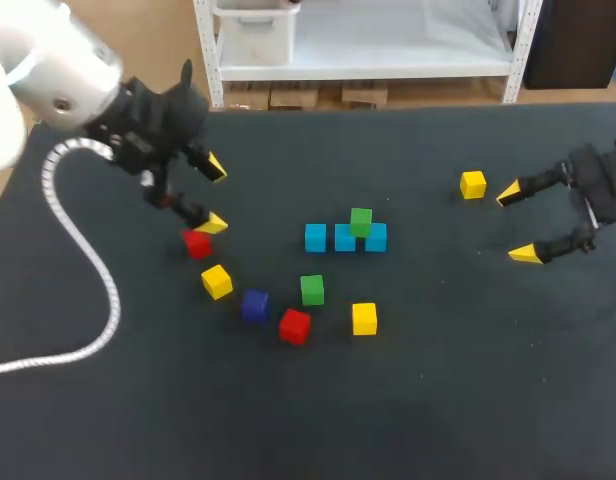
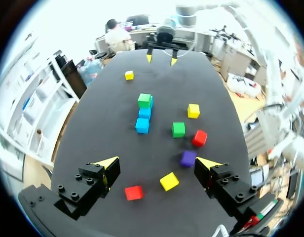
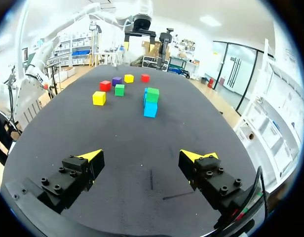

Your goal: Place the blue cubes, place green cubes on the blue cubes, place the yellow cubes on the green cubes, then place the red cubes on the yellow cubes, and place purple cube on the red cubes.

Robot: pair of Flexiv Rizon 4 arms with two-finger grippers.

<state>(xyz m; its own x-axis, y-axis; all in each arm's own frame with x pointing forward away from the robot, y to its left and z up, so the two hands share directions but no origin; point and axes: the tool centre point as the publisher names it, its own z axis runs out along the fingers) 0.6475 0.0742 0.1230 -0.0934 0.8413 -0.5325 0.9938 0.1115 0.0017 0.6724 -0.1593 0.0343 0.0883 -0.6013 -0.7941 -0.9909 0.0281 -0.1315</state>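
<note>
Green cube [image 1: 311, 290]: loose, at 7 o'clock from the blue row [image 1: 345, 238].
Left gripper [image 1: 215, 195]: fingers wide, empty; target at 4 o'clock in the head view, nearer this arm.
Right gripper [image 1: 517, 224]: fingers wide, empty.

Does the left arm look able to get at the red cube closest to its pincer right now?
Probably yes. The left pincer is open, the red cube lies just under it, between the fingers, and the nearest yellow cube stands apart, leaving room.

Head view high behind table [image 1: 438, 400], wrist views low, facing each other, sharing blue cubes [image 1: 345, 238]
</note>
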